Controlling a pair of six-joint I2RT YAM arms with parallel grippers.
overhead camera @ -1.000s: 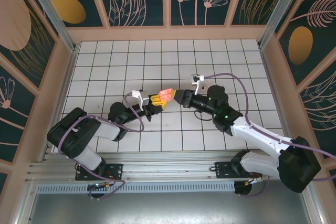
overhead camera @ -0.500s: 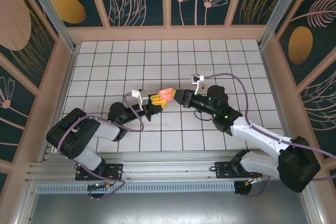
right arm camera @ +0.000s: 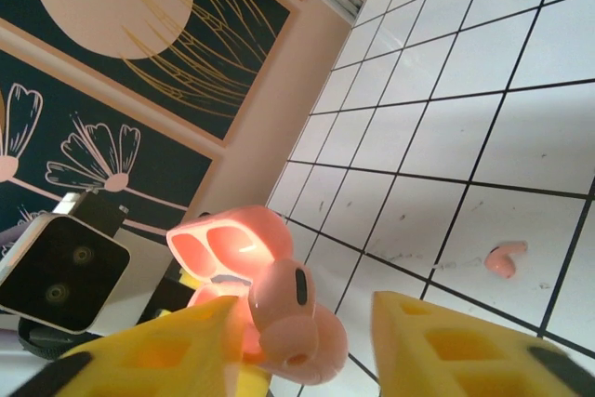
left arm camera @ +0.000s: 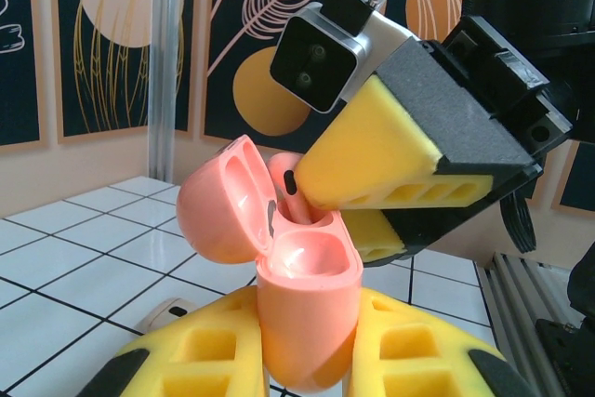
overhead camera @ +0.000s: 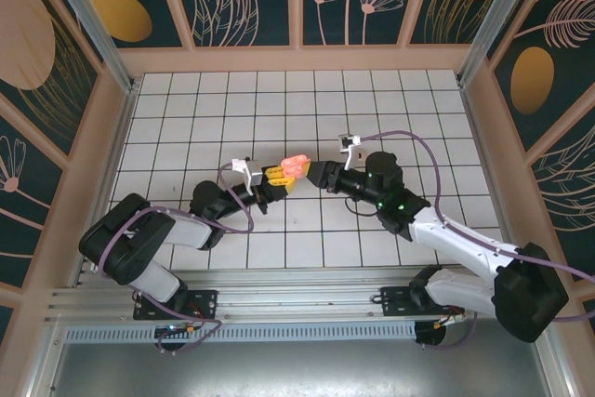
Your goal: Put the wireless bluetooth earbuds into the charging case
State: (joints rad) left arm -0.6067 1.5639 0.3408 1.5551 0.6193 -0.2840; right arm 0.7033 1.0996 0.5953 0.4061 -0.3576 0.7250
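Left hand (overhead camera: 275, 177) clamped low on charging case (left arm camera: 307, 313) between yellow pads (left arm camera: 204, 360), so that open lid (left arm camera: 228, 202) and sockets are left exposed; case held clear of desk (right arm camera: 521, 99) and tilted toward other arm for access

right hand (overhead camera: 317, 173) seen with fingers parted, nothing pinched; pink earbud (right arm camera: 284, 309) lodged in case mouth, head protruding, judged not fully seated; a push down probably needed

Second earbud (right arm camera: 507, 260) left lying on tile, well apart from case, judged next to be fetched
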